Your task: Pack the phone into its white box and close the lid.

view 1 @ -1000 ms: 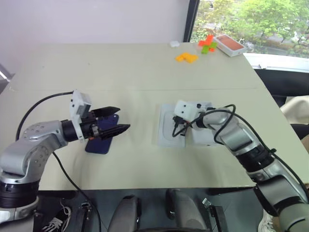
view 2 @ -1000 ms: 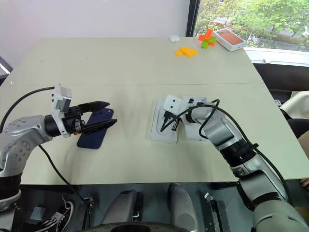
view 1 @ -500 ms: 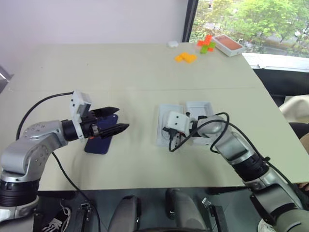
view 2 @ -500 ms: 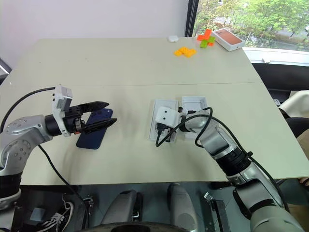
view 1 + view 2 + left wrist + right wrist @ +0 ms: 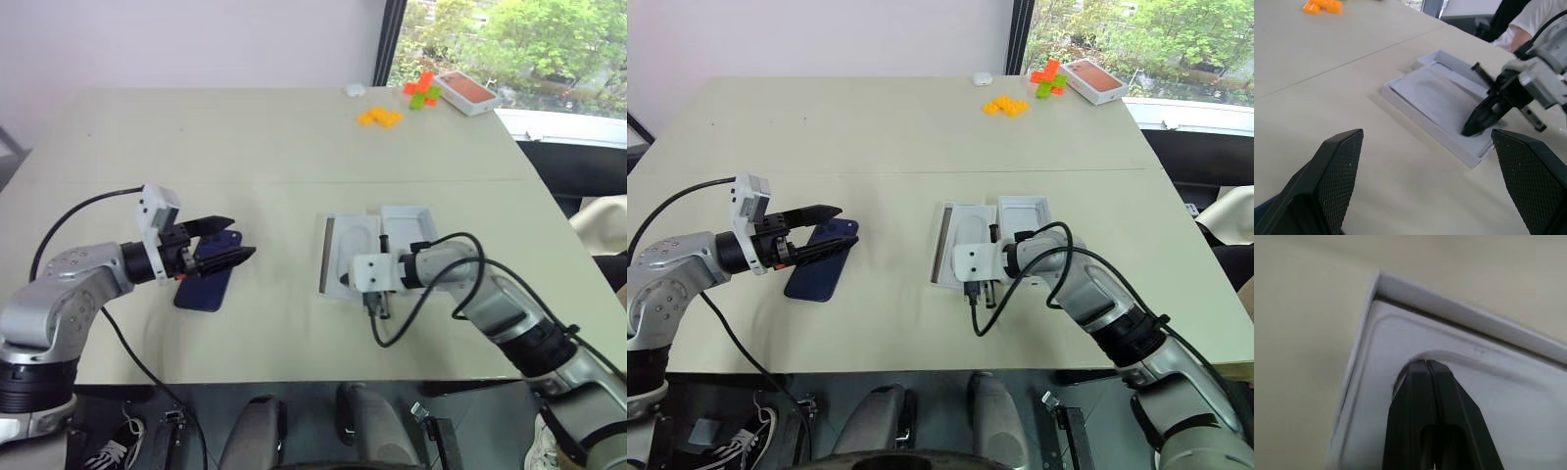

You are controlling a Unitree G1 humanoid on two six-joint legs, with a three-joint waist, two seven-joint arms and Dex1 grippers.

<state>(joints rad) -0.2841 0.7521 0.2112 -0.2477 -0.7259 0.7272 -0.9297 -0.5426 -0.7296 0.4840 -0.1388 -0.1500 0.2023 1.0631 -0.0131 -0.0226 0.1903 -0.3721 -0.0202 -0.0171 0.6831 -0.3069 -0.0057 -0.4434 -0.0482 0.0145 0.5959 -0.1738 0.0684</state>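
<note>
Left gripper [image 5: 240, 248] is spread wide over the phone [image 5: 207, 286] at 9 o'clock on the table [image 5: 274, 137]. Right gripper [image 5: 1472, 128], pinched shut, tips on the insert [image 5: 965, 240] inside the lid [image 5: 942, 245]; box [image 5: 1024, 212] beside it.

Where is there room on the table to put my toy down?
The wide bare table behind the phone and white boxes, before the orange blocks, is free. Crowded: around the right claw.

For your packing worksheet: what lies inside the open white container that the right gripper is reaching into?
Inside the lid lies the flat white insert with its oval recess; the shut right gripper has its tips on it. Whatever is beneath the insert is covered.
</note>
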